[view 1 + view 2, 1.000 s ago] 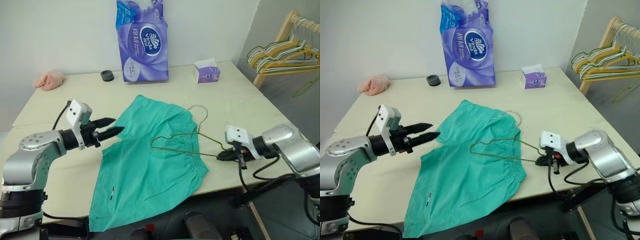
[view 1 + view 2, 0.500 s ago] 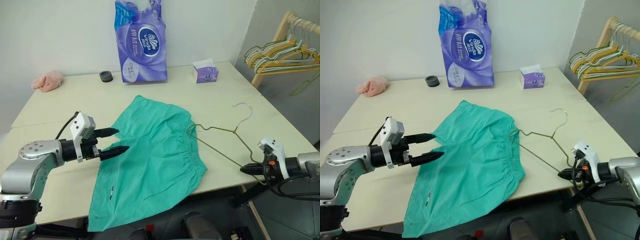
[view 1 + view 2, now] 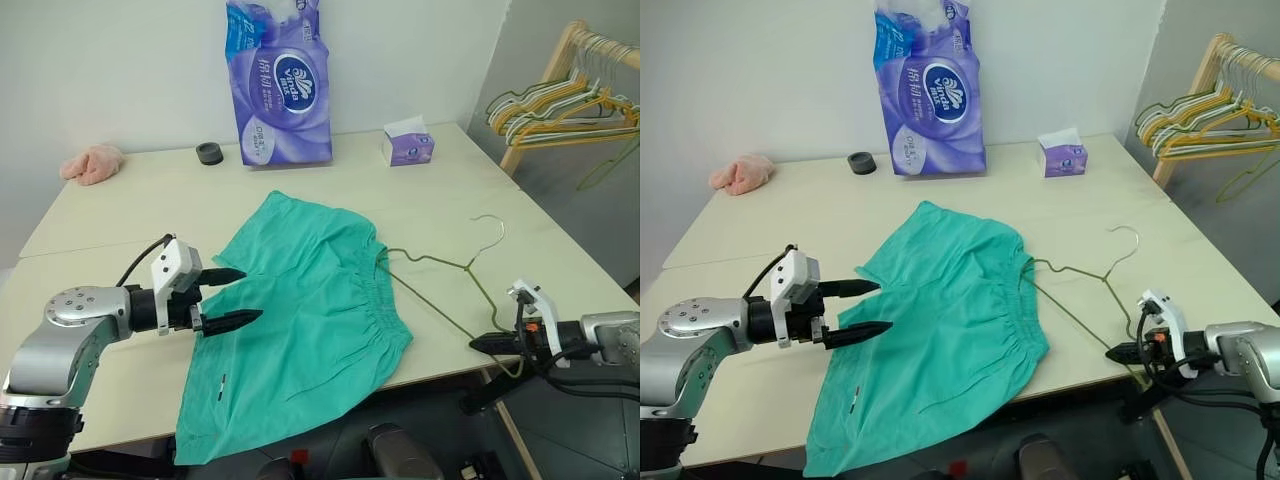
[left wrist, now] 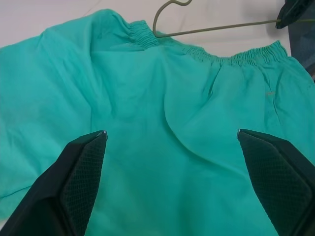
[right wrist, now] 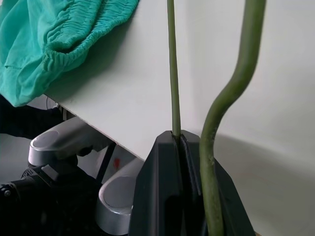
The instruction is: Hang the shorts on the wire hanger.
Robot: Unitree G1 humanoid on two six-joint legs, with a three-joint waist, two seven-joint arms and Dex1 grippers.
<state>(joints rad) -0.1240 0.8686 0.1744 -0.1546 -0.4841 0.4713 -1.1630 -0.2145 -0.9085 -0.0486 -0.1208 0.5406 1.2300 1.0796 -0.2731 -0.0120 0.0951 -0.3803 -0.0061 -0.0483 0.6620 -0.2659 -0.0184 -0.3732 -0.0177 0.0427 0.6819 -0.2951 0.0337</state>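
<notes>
The teal shorts (image 3: pixel 300 300) lie flat on the table (image 3: pixel 120 210), with one leg drooping over its front edge. To their right lies the thin wire hanger (image 3: pixel 440 262); one corner touches the gathered waistband and the hook points to the far side. My right gripper (image 3: pixel 482 343), at the front right table edge, is shut on the hanger's wire (image 5: pixel 172 73). At the shorts' left edge, my left gripper (image 3: pixel 250 294) is open well above the cloth (image 4: pixel 162 123), its fingers (image 4: pixel 78 172) wide apart with nothing between them.
A purple pack of paper rolls (image 3: pixel 280 85), a tissue box (image 3: pixel 407 148), a black tape ring (image 3: pixel 210 152) and a pink cloth lump (image 3: pixel 92 162) sit along the table's far side. A wooden rack with coloured hangers (image 3: pixel 570 100) stands to the far right.
My right gripper has drawn the hanger to the right, off the shorts, and turned it so that the hook points away. My left gripper has opened wider and dropped slightly lower.
</notes>
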